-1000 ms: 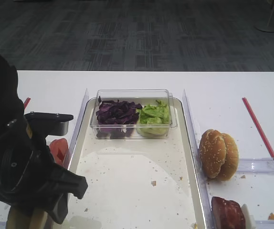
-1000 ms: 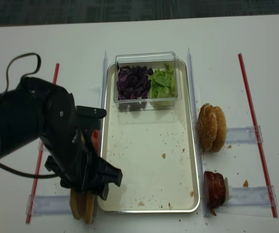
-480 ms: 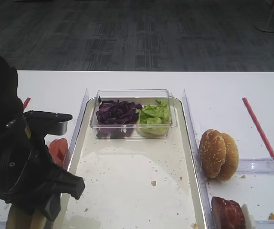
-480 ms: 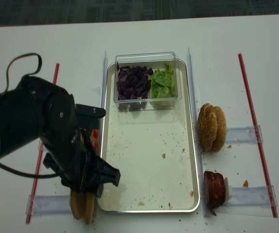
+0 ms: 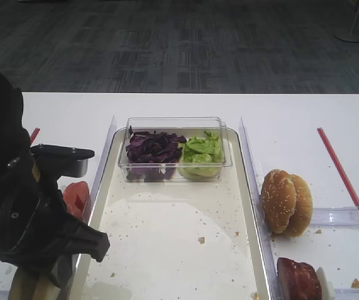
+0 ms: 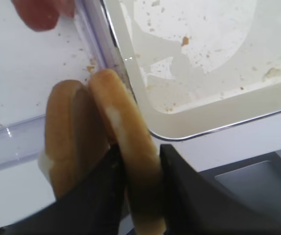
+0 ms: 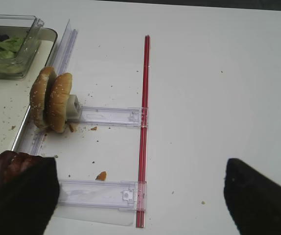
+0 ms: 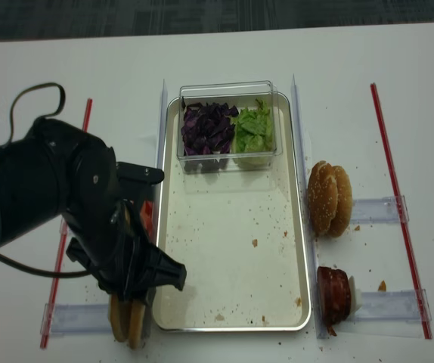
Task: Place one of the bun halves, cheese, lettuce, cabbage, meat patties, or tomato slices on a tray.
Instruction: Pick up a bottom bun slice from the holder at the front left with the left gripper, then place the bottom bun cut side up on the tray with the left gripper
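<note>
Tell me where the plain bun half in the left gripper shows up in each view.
Exterior high: bun half, bottom left, mostly hidden behind the arm.
Realsense, lower left, left of the tray.
Left wrist, centre, between the fingers.
Right wrist: not in it.
Shared landmark: the tray's rim.

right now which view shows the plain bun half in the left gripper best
The left wrist view: the bun half stands on edge, pinched between the left gripper fingers. Both exterior views show only slivers under the arm; the right wrist view misses it.
</note>
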Controlling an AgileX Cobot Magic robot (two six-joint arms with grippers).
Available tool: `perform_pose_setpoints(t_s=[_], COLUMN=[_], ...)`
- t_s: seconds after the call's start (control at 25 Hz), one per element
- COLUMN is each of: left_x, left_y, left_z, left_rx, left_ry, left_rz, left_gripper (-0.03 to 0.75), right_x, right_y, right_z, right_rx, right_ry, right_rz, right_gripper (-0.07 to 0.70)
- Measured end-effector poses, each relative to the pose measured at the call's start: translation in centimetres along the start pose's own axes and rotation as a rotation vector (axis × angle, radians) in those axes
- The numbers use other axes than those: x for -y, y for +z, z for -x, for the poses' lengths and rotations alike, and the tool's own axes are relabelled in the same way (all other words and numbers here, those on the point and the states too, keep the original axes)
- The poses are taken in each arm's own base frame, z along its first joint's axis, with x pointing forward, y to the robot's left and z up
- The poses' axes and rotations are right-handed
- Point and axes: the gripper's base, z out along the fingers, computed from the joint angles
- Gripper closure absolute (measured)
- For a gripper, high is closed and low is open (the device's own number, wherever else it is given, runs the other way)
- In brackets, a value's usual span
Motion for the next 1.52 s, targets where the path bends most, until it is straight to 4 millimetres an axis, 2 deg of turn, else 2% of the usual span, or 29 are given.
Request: perform_pose_setpoints(t_s=[0.2,0.56,1.2,1.52], left_x=[-0.1,0.0,1.5,1.5], left_y=[0.0,-0.2,-6.1,-6.4], left_z=[0.0,0.1,2.5,2.5], left_rx=[-0.005,-0.006,0.057,0.058], left_ry=[0.006,0.006,0.044,0.066], left_rz=[0.013,0.013,-0.013,-0.013], left_gripper=[0.591,0.599,0.600,0.601], right_x=[0.0,0.0,0.0,0.0], right_y=[0.0,0.0,0.0,0.0], right_z=[0.0,0.0,0.0,0.0], right_rx=[0.000,0.000,0.000,0.000], right_ry=[0.000,0.000,0.000,0.000], right_rz=[0.000,0.000,0.000,0.000], right_gripper=[-0.060,-0.060,-0.060,-0.060])
